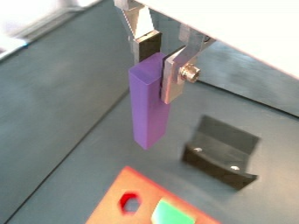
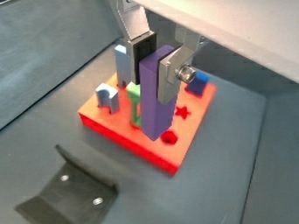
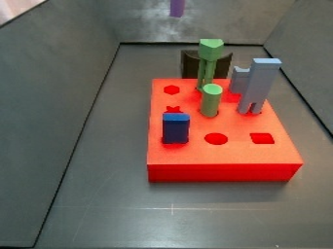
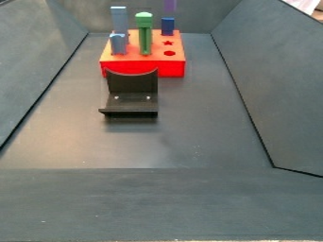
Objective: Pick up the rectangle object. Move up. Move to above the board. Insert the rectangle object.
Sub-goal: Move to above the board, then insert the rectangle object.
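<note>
My gripper (image 1: 162, 66) is shut on the upper end of the rectangle object (image 1: 149, 109), a tall slim purple block that hangs upright between the silver fingers, also in a wrist view (image 2: 155, 105). The gripper (image 2: 158, 66) holds it in the air over the red board (image 2: 117, 131). In a side view only the block's lower end (image 3: 177, 8) shows, at the frame's top above the board (image 3: 221, 167). Another side view shows the block (image 4: 168, 17) over the board (image 4: 143, 64). A dark rectangular hole (image 3: 263, 138) lies open in the board's top face.
On the board stand two green pegs (image 3: 211, 99), two grey-blue blocks and a short dark-blue block (image 3: 176, 127). The fixture (image 4: 130, 95) stands on the floor beside the board, also in a wrist view (image 1: 222, 153). Dark sloped walls surround the floor.
</note>
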Tool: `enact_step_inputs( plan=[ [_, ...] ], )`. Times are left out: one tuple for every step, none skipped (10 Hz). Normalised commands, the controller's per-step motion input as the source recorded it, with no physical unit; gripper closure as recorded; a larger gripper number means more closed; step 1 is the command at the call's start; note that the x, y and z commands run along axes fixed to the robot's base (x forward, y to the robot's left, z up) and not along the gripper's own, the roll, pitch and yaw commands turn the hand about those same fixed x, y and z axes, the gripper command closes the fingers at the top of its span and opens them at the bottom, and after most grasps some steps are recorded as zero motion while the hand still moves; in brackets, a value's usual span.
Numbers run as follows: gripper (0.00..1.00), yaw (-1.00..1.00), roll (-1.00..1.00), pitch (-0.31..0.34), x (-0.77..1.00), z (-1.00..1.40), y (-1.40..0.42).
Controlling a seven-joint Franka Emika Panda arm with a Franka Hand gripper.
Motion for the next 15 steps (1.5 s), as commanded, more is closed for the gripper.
enact_step_inputs(
  plan=[
    [1.0,0.76,0.2,0.068,-0.21,0.27,-1.0],
    [1.0,0.41,0.16,0.036,-0.2,0.27,-1.0],
    [1.0,0.21,0.13,0.029,-0.2,0.28,-1.0],
    [1.0,0.07,0.1,0.019,-0.19,0.29,-1.0],
    [1.0,0.04,0.09,0.025,-0.18,0.29,-1.0],
    [1.0,0.03,0.07,0.033,-0.15,0.28,-0.91],
    [1.0,0.01,0.06,0.029,-0.08,0.18,-0.55],
    [1.0,0.01,0.05,0.03,-0.02,0.11,-0.3],
    [1.0,0.01,0.04,0.037,0.0,0.06,-0.17],
    [1.0,0.0,0.0,-0.006,0.0,-0.03,0.0],
    [1.0,-0.07,-0.21,0.0,-0.17,-0.33,0.15],
    [1.0,-0.54,0.0,0.041,-0.39,-0.41,-0.23],
    [1.0,-1.0,0.0,0.0,0.0,-0.4,0.0],
    [1.0,-1.0,-0.04,-0.06,0.0,-0.12,0.0],
    [1.0,-1.0,-0.06,-0.08,0.0,-0.06,-0.01]
  ],
)
